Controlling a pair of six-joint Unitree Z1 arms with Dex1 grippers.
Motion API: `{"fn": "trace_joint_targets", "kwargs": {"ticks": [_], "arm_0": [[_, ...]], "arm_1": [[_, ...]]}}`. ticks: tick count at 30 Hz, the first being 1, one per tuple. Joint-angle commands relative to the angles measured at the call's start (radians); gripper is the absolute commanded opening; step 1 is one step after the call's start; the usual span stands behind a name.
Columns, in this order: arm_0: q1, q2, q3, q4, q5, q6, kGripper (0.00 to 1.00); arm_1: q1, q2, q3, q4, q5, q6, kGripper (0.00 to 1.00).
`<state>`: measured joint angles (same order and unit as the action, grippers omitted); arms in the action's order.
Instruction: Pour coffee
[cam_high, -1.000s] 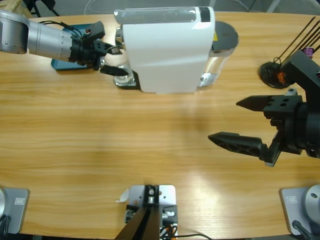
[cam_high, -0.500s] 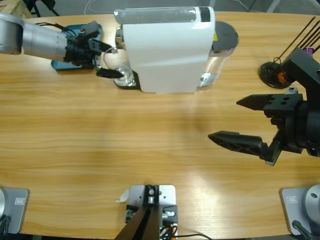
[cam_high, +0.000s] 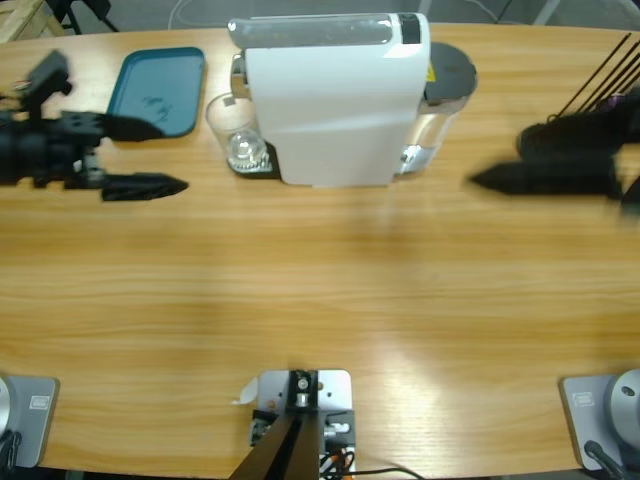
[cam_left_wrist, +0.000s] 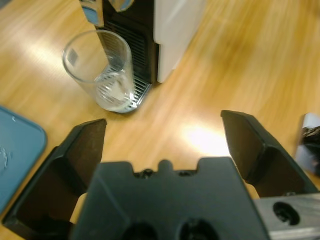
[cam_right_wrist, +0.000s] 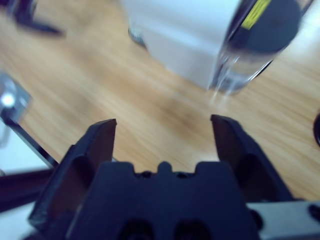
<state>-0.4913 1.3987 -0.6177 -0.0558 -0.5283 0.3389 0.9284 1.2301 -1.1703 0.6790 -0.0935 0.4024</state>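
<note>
The left gripper (cam_high: 140, 155) is hovering with jaws apart, well left of the glass (cam_high: 232, 135) standing under the coffee machine (cam_high: 330, 95); I am seeing no coffee in it. It should approach level and grip mid-height, while the right gripper (cam_high: 545, 160), also apart, is rising quickly beyond the machine.

Each tool (cam_left_wrist: 162, 145) is formed by two matte black tapered jaws on a black body with round holes.
</note>
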Motion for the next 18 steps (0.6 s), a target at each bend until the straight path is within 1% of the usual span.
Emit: {"fn": "trace_joint_targets", "kwargs": {"ticks": [1, 4, 6, 8, 10, 12, 14, 18], "arm_0": [[-0.059, -0.295, 0.082, 0.133, 0.365, -0.140, 1.000], [-0.059, -0.306, 0.056, 0.147, 0.432, -0.170, 1.000], [-0.067, -0.315, 0.037, 0.190, 0.462, -0.204, 1.000], [-0.073, -0.332, 0.042, 0.206, 0.465, -0.238, 1.000], [-0.086, -0.325, 0.041, 0.215, 0.463, -0.240, 1.000], [-0.116, -0.294, 0.029, 0.208, 0.458, -0.225, 1.000], [-0.124, -0.264, 0.024, 0.191, 0.449, -0.186, 1.000], [-0.124, -0.226, 0.024, 0.158, 0.447, -0.166, 1.000]], "arm_1": [[-0.252, 0.241, -0.359, 0.057, 0.080, 0.008, 0.000], [-0.292, 0.378, -0.541, 0.134, 0.094, -0.020, 0.000], [-0.311, 0.440, -0.611, 0.170, 0.109, -0.041, 0.000], [-0.321, 0.497, -0.678, 0.237, 0.122, -0.062, 0.000], [-0.323, 0.554, -0.736, 0.314, 0.140, -0.078, 0.000], [-0.324, 0.597, -0.776, 0.372, 0.134, -0.086, 0.000], [-0.324, 0.622, -0.796, 0.396, 0.129, -0.088, 0.000], [-0.328, 0.664, -0.829, 0.396, 0.152, -0.089, 0.000]]}}
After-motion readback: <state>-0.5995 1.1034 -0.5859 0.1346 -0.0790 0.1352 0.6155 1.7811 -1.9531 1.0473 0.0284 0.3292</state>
